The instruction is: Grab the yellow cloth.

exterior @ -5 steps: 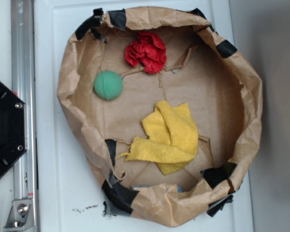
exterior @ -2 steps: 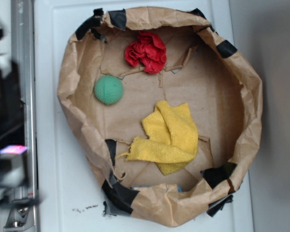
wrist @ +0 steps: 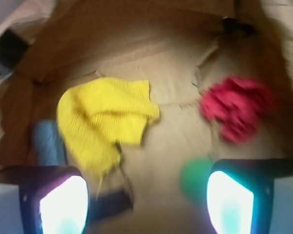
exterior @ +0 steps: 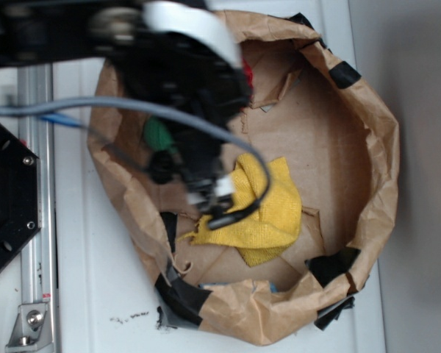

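Arm stretched over paper bin, tool (wrist: 146, 195) (jaws apart) above yellow cloth (exterior: 268, 213)

The robot arm (exterior: 169, 66), which is not over the paper basin (exterior: 382, 147) one second ago, now reaches in from the upper left, blurred. It covers most of the green ball (exterior: 156, 134) and the red cloth (exterior: 247, 73). The gripper (exterior: 206, 193) now hangs at the left edge of the yellow cloth (exterior: 268, 213).

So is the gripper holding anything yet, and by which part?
Nothing is held. In the wrist view the gripper is open, with the yellow cloth lying loose on the paper ahead of its fingers.
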Available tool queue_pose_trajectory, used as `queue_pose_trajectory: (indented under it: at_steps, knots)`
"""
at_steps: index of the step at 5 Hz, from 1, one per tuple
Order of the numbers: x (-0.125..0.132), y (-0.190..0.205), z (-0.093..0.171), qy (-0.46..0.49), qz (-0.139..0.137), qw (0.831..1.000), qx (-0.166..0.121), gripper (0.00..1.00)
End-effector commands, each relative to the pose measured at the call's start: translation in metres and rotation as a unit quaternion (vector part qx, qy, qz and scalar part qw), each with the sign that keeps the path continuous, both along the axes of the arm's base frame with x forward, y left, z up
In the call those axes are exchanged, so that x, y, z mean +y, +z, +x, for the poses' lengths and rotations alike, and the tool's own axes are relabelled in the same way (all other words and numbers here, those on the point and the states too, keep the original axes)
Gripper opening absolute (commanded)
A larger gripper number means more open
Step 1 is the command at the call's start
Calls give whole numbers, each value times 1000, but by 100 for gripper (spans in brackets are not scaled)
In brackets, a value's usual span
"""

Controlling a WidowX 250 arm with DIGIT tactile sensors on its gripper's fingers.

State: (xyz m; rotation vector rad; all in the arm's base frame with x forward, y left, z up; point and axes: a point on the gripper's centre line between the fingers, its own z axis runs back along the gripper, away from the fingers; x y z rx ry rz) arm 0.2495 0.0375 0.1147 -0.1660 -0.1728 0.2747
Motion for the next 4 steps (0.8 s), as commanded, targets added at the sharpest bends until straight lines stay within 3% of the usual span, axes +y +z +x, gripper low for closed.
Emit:
queue_pose_trajectory:
  at_steps: [1, 2, 3, 4]
  knots:
    - [-68, -20, 35, -168, -2, 985, -22, 100]
    - [-83, -35, 23, -210, -24, 977, -7, 100]
    - [-89, -67, 31, -200, 14, 980, 10, 100]
    - [-75, -92, 50, -175, 70, 982, 15, 0]
